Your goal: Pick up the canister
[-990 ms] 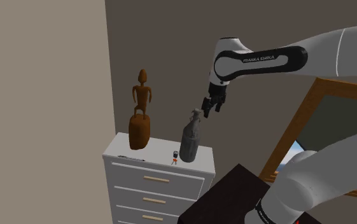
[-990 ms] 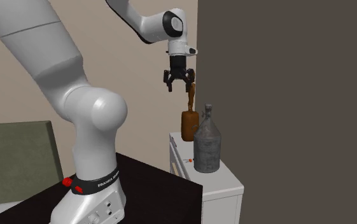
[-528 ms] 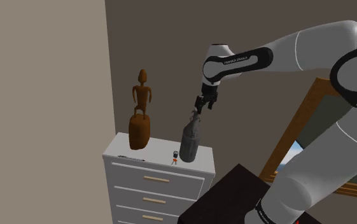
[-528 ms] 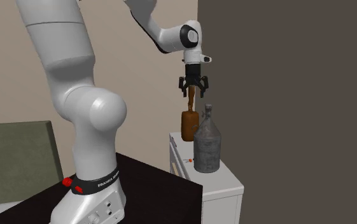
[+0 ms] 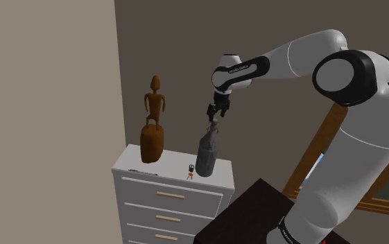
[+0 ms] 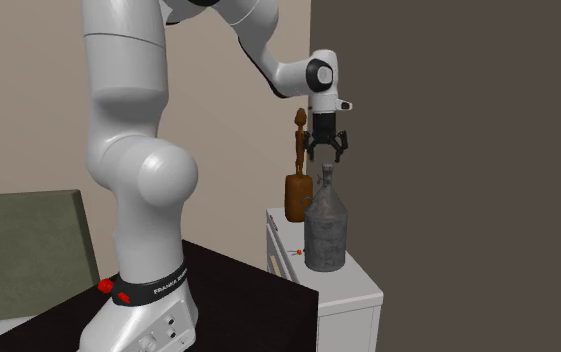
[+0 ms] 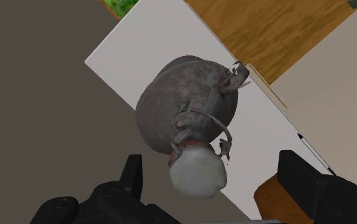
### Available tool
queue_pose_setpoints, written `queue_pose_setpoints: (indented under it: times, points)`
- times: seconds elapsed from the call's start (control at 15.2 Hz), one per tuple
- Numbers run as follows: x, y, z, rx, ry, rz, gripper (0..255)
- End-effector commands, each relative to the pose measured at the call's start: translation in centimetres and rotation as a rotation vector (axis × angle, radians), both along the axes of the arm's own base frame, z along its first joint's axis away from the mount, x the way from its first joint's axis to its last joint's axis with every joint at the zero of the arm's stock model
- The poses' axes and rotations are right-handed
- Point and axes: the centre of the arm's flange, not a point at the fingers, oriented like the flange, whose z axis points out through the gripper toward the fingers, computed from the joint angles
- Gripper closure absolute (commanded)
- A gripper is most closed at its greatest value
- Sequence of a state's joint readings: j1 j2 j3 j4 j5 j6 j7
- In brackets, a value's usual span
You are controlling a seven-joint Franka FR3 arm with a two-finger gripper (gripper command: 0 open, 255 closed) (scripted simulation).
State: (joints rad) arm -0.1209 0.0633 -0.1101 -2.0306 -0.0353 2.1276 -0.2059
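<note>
The canister (image 5: 208,151) is a grey, bottle-shaped vessel with a narrow neck, standing upright on the white dresser (image 5: 168,167). In the second exterior view the canister (image 6: 326,228) is near the dresser's front corner (image 6: 353,280). My gripper (image 5: 213,120) hangs just above its neck, pointing down, open. Seen from the side, the gripper (image 6: 327,159) has its fingers spread to either side of the canister's top. In the wrist view the canister (image 7: 186,108) lies straight below, its pale cap between the fingers of the gripper (image 7: 214,172), which do not touch it.
A brown carved figurine (image 5: 154,126) stands on the dresser beside the canister, also seen as figurine (image 6: 296,188). A small red item (image 5: 191,171) lies near the canister's base. A wall rises behind the dresser. A wood-framed panel (image 5: 338,118) leans at the shoulder view's right.
The gripper has moved toward the shoulder view's left and slightly down, from beside the canister to right over its neck. It stays open. The canister has not moved.
</note>
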Motion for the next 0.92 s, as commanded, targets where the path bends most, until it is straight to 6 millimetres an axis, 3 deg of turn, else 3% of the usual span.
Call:
queue_pose_setpoints:
  times: [0.0, 0.46, 0.53, 0.86]
  points:
    - [0.4, -0.3, -1.1, 0.000, -0.002, 0.000, 0]
    - [0.4, -0.3, -4.0, 0.000, -0.002, 0.000, 0]
    - [0.3, -0.2, -4.0, 0.000, -0.002, 0.000, 255]
    - [0.2, -0.2, -4.0, 0.000, -0.002, 0.000, 255]
